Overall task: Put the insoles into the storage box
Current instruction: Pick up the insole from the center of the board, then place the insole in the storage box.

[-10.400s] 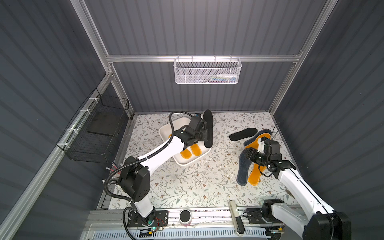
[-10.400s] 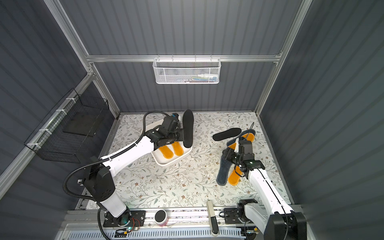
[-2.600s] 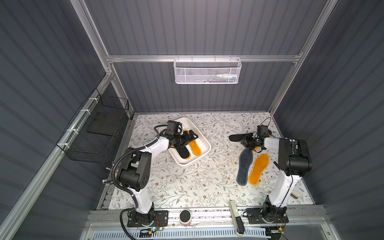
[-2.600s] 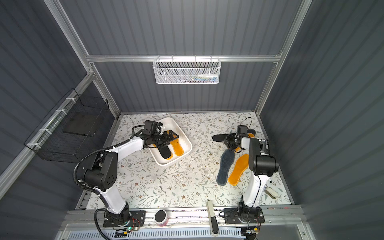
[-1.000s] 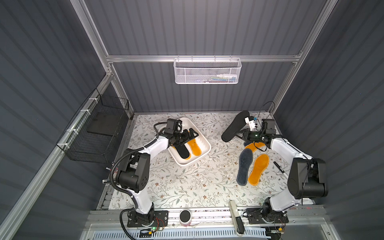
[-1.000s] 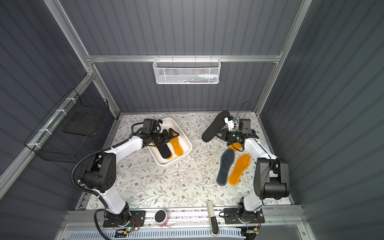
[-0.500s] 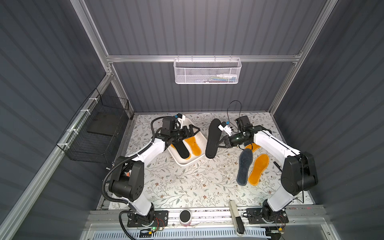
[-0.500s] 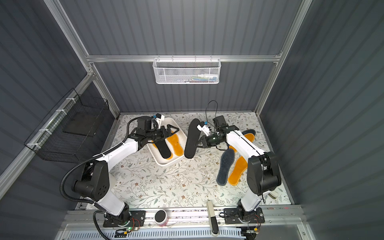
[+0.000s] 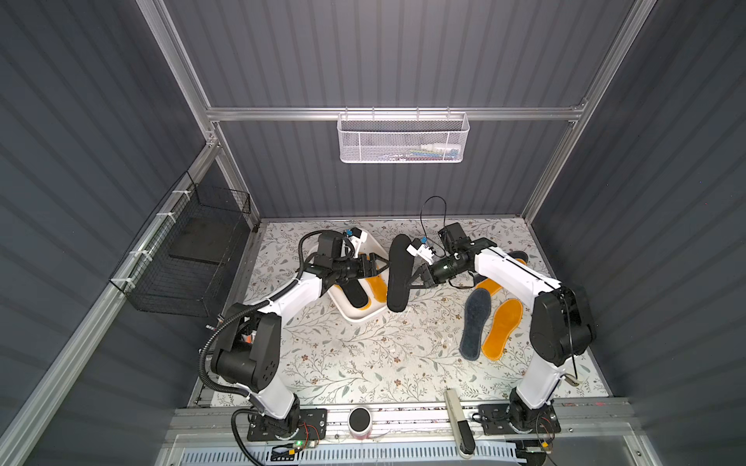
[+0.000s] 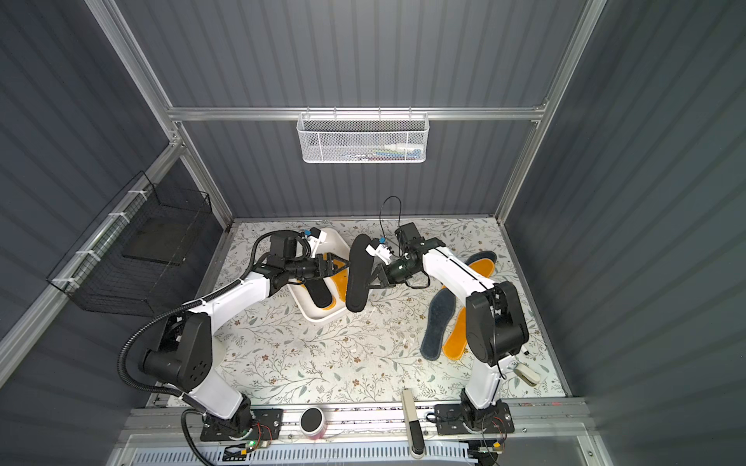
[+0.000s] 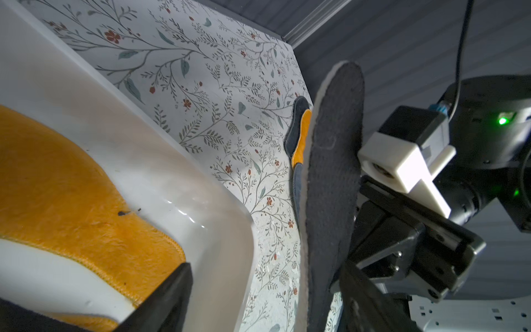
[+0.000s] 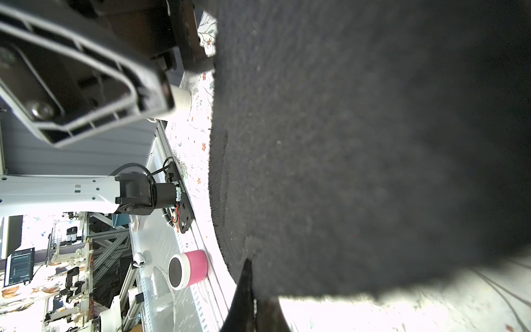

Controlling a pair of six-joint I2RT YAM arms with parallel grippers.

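My right gripper (image 9: 420, 278) (image 12: 253, 301) is shut on the edge of a black insole (image 9: 399, 278) (image 10: 358, 278) (image 12: 359, 143), held upright on edge just right of the storage box (image 9: 355, 318) (image 11: 218, 201). My left gripper (image 9: 379, 266) (image 11: 267, 310) is open above the box's right rim. Its jaws stand on either side of the same insole (image 11: 330, 172), not touching it. In the box lie a black insole (image 9: 355, 294) and an orange insole (image 9: 379, 286) (image 11: 71, 201). A grey-blue insole (image 9: 476, 322) and an orange insole (image 9: 500, 327) lie on the table at the right. More insoles (image 10: 480, 262) lie partly hidden under the right arm.
A white mesh basket (image 9: 403, 139) hangs on the back wall and a black wire basket (image 9: 189, 262) on the left wall. A pink-sided round can (image 9: 359, 419) (image 12: 188, 268) and a white tool (image 9: 458, 423) sit on the front rail.
The right arm swung the black insole left from the back right to the box's side. The left gripper lifted out of the box, turned toward the insole, and its jaws narrowed a little.
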